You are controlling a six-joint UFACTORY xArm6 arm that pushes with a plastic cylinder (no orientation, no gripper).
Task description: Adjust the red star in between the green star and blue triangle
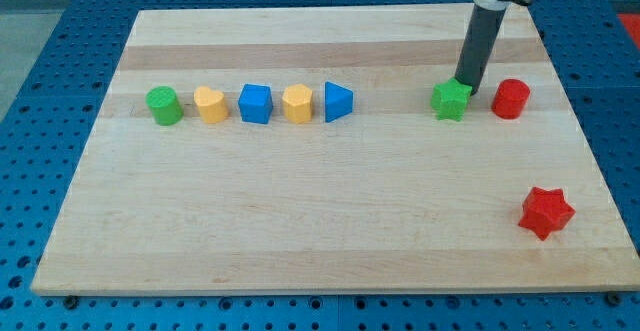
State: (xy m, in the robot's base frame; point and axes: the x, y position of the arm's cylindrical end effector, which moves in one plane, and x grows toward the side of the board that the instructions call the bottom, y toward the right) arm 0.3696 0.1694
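The red star (546,212) lies near the board's lower right corner. The green star (451,100) sits at the upper right of the board. The blue triangle (338,102) is the right end of a row of blocks at the upper left. My tip (468,87) rests just at the green star's upper right edge, between it and a red cylinder (511,99). The tip is far from the red star.
The row left of the blue triangle holds a yellow hexagon block (297,103), a blue cube (256,103), a yellow heart-like block (210,103) and a green cylinder (164,105). The wooden board (300,231) lies on a blue perforated table.
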